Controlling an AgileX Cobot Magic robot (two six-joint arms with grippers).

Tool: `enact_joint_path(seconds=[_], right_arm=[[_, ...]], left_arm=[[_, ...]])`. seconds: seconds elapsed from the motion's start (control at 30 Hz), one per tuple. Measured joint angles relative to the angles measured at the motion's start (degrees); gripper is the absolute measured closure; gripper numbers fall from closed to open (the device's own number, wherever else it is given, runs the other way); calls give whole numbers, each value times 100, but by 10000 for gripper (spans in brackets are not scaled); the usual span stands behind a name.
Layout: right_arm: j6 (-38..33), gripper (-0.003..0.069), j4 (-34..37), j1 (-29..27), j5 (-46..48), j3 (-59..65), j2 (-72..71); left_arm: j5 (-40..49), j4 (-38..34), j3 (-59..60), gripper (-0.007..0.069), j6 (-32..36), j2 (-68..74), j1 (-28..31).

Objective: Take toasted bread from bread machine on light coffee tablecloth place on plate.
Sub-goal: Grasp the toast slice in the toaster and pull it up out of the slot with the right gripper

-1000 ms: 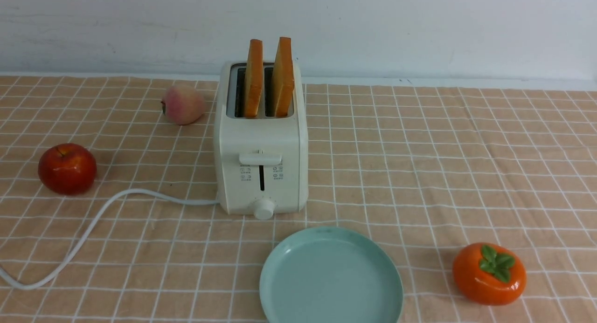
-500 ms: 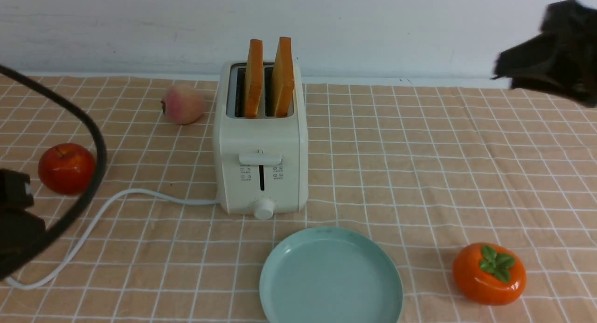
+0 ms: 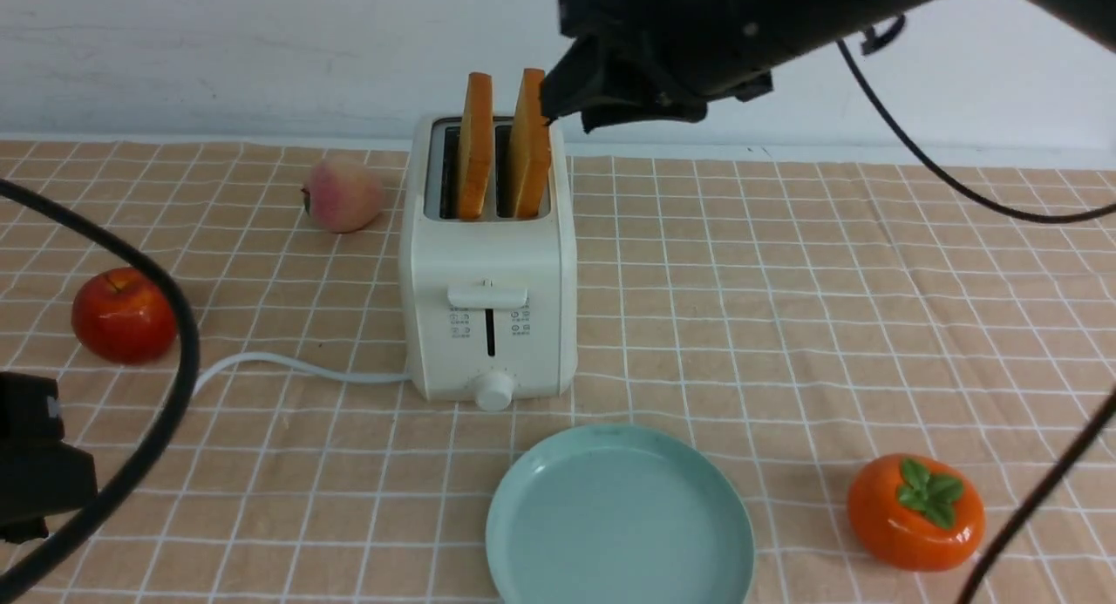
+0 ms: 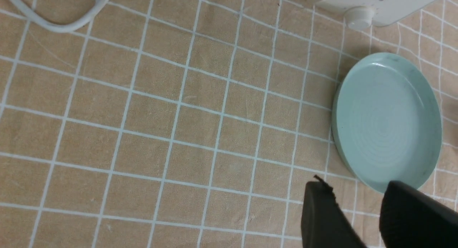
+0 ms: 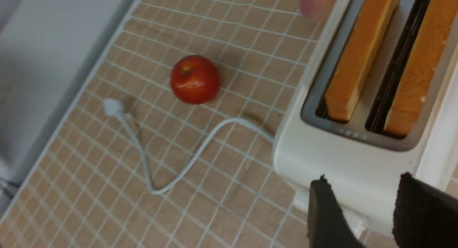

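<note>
The cream-white bread machine stands mid-table on the light coffee tablecloth. Two slices of toasted bread stand upright in its slots, the left slice and the right slice. The mint plate lies empty in front of it. My right gripper is open and empty, high beside the right slice's top, not touching it. In the right wrist view its jaws hang over the toaster's front end, with both slices ahead. My left gripper is open and empty, high above the table, well left of the plate.
A red apple and a peach lie left of the toaster. The white cord runs left from it. An orange persimmon sits front right. My left arm and its cable fill the lower left corner.
My right arm has swung in from the right edge to above the toaster, next to the right slice. My left arm came into view at lower left. Toast and plate have not moved.
</note>
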Motion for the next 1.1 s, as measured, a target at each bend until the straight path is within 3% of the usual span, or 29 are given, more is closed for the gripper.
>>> enact_joint_path(seconds=[0.13,0.27,0.77,0.93,0.97,1.1], right_arm=[[1352,337,-1596,365,-147,-718,718],[1978,328,-2071,366,-379,-818,1106],[2148,336,-2080,367,-1163,-832,1561],[2110,446,-2085,367,-1048,-832,1664],[2099,520,-2149,367,-1026,-837,1637],[2099,555,-2206,325,-959,-872,1459]], left_arm=[[-10,10,0,386,0,0,-311],[-10,10,0,386,0,0,-515],[-10,129,0,386,0,0,-539],[-10,129,0,386,0,0,-539],[-10,129,0,386,0,0,-539],[-10,129,1,386,0,0,-539]])
